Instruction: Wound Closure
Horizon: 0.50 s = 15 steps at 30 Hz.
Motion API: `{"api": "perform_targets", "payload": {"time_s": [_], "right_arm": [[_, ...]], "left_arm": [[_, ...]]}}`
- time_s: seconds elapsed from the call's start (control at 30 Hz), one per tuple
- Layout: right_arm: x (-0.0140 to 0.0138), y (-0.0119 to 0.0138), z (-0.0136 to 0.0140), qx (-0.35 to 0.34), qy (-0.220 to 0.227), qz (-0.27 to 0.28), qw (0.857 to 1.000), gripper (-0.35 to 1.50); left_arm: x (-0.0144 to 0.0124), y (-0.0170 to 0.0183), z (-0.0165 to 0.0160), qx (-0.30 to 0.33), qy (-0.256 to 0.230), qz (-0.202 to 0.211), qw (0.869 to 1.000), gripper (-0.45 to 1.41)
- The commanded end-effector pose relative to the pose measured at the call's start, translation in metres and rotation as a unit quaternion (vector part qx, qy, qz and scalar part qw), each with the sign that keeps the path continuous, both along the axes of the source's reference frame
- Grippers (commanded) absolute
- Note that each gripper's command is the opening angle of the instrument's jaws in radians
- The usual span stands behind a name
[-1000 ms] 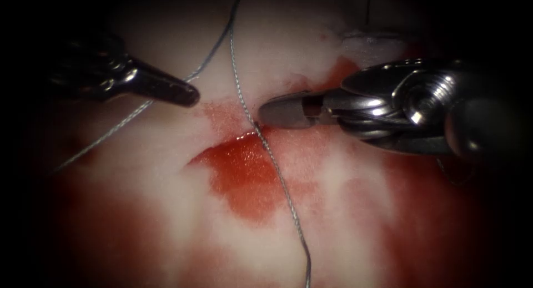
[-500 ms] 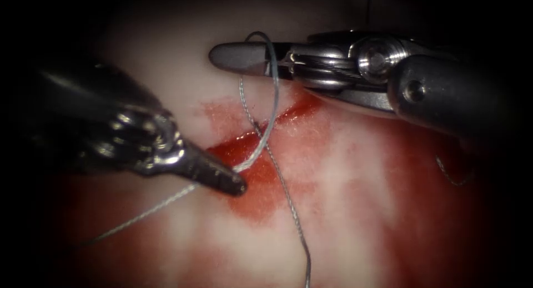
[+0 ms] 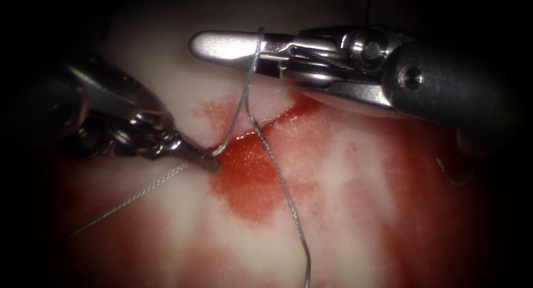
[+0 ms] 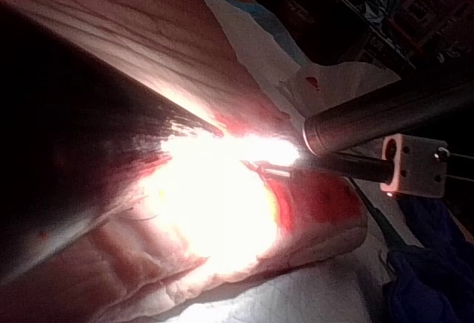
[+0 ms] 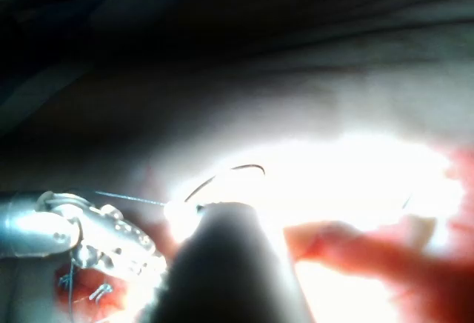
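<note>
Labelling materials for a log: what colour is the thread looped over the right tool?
Grey, with a fine twisted texture; the thread shows best in the endoscope view, draped over the right tool.

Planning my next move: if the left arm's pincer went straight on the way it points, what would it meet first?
The left pincer, shut on the thread, points right and down. First in line is the red fluid on the tissue; its tip already looks close, though depth is unclear.

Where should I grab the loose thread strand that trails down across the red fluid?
Probably at the bare stretch of the loose strand just below the red fluid, coming from the right. There it lies nearly straight on the tissue, apart from the left gripper and the thread loop over the right gripper.
</note>
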<state>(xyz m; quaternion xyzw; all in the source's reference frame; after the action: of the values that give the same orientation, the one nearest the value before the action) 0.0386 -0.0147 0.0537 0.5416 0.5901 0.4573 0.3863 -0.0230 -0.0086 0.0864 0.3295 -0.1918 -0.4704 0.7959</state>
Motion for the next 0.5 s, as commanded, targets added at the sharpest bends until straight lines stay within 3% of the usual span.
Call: {"api": "perform_targets", "payload": {"time_s": [0.03,0.13,0.2,0.4,0.47,0.5], "right_arm": [[0.0013,0.0007,-0.0008,-0.006,0.007,-0.013,1.000,-0.35],[0.0017,-0.0002,-0.0008,0.022,0.021,-0.054,0.998,-0.35],[0.0022,-0.0013,-0.0011,0.027,0.003,-0.098,0.995,-0.35],[0.0026,-0.0026,-0.0017,0.024,0.004,-0.154,0.988,-0.35],[0.0026,-0.0032,-0.0018,0.024,-0.030,-0.193,0.980,-0.35],[0.0026,-0.0035,-0.0019,0.006,-0.067,-0.216,0.974,-0.35]], "left_arm": [[-0.0004,0.0016,0.0001,-0.010,0.001,-0.006,1.000,-0.45],[0.0000,0.0032,0.0010,-0.031,0.006,-0.014,0.999,-0.45],[0.0005,0.0045,0.0015,-0.072,0.011,-0.002,0.997,-0.45],[0.0007,0.0058,0.0018,-0.090,0.014,-0.001,0.996,-0.45],[0.0007,0.0059,0.0016,-0.094,0.015,-0.002,0.995,-0.45],[0.0007,0.0060,0.0014,-0.094,0.015,-0.001,0.995,-0.45]]}}
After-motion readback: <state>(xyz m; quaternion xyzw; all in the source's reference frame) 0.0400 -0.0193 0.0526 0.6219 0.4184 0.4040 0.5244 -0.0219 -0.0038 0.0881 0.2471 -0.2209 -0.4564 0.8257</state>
